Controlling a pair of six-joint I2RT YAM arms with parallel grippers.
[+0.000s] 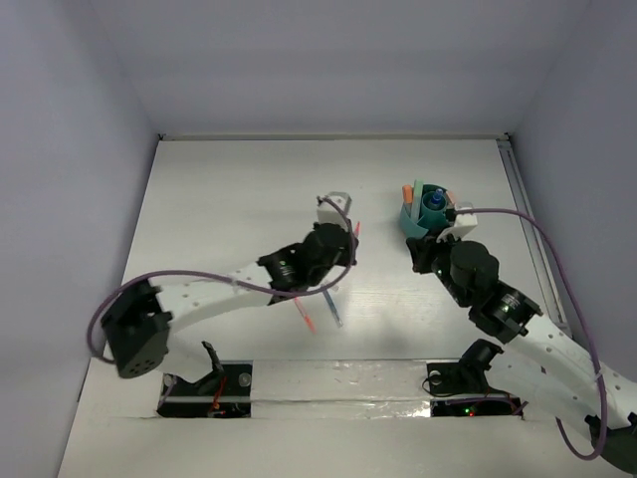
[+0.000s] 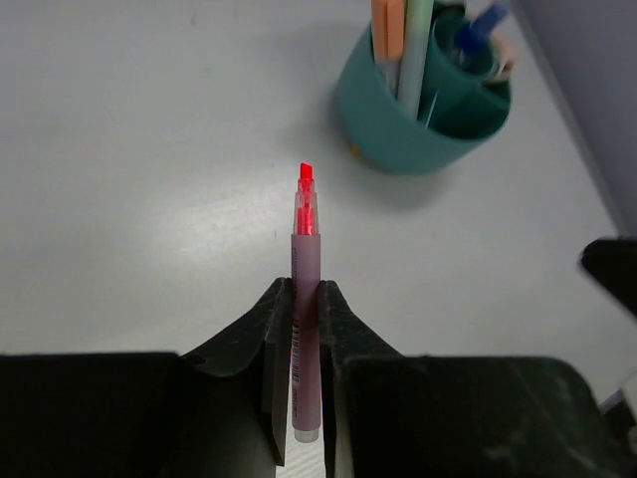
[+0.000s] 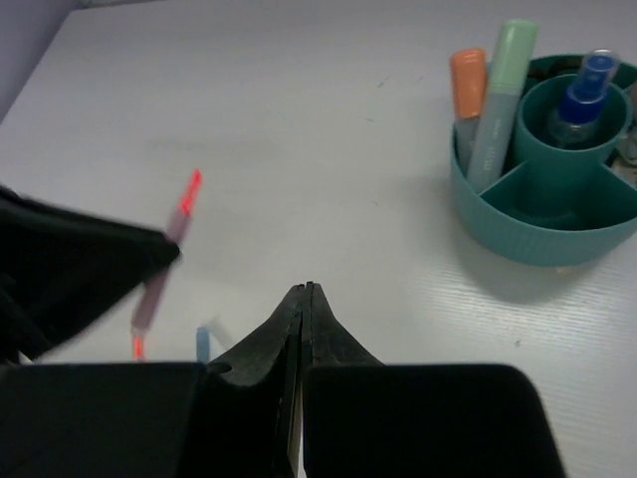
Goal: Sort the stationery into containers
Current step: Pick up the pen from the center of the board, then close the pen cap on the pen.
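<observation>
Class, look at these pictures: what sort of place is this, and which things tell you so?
Probably a robot test bench in a lab: a left arm and right arm bolted to a white table, plain walls boxing it in, and a teal organiser cup holding markers.

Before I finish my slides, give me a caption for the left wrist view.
Left gripper holds a red-tipped marker, pointing toward the teal organiser cup.

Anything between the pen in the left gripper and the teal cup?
No. Left wrist view shows only bare table between the red-tipped pen in the left gripper and the teal cup.
</observation>
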